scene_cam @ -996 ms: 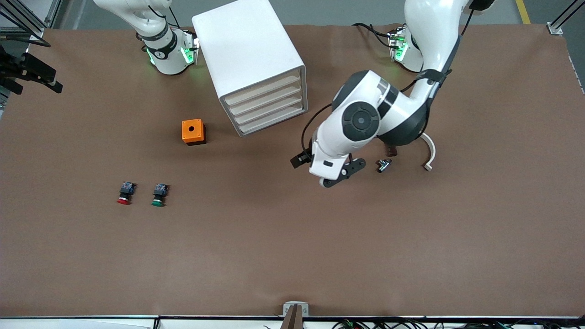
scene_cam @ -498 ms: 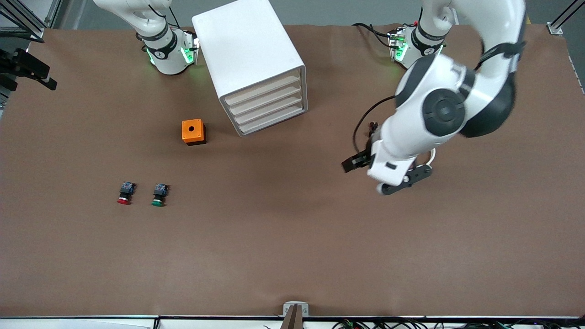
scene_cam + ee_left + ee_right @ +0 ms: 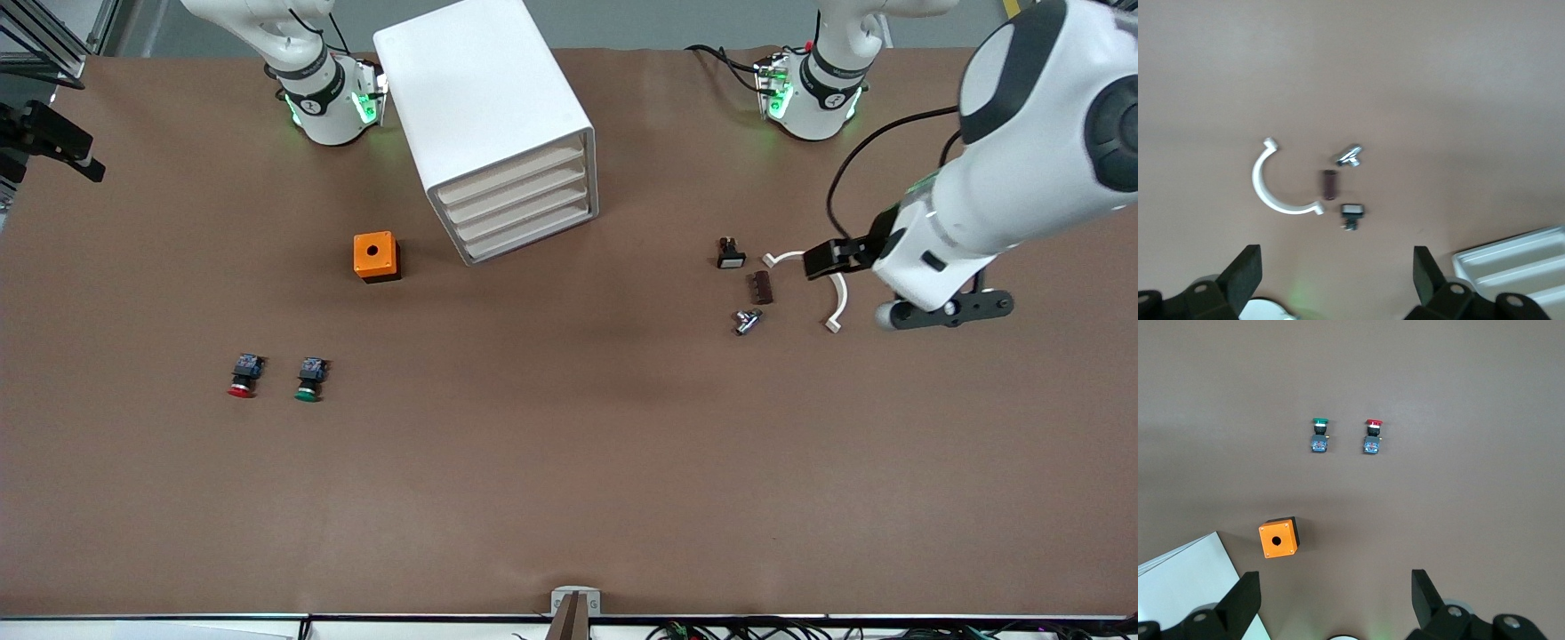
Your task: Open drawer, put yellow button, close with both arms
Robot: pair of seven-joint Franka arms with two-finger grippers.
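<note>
The white cabinet (image 3: 484, 98) stands near the right arm's base. Its topmost drawer (image 3: 514, 176) is shut, as are the three below it. No yellow button shows in any view. My left gripper (image 3: 947, 308) is open and empty, in the air over the bare table at the left arm's end, beside a white curved clip (image 3: 834, 298). In the left wrist view its gripper (image 3: 1337, 283) has its fingers wide apart. My right gripper (image 3: 1335, 607) is open and empty, high over the table; it shows at the far left edge of the front view.
An orange box with a hole (image 3: 374, 255) sits beside the cabinet. A red-capped button (image 3: 242, 375) and a green-capped button (image 3: 308, 379) lie nearer the camera. A black-and-white part (image 3: 730, 255), a brown piece (image 3: 760, 286) and a silver part (image 3: 746, 321) lie by the clip.
My left arm has swung from in front of the cabinet toward its own end of the table, uncovering the small parts. The drawers and buttons have not moved.
</note>
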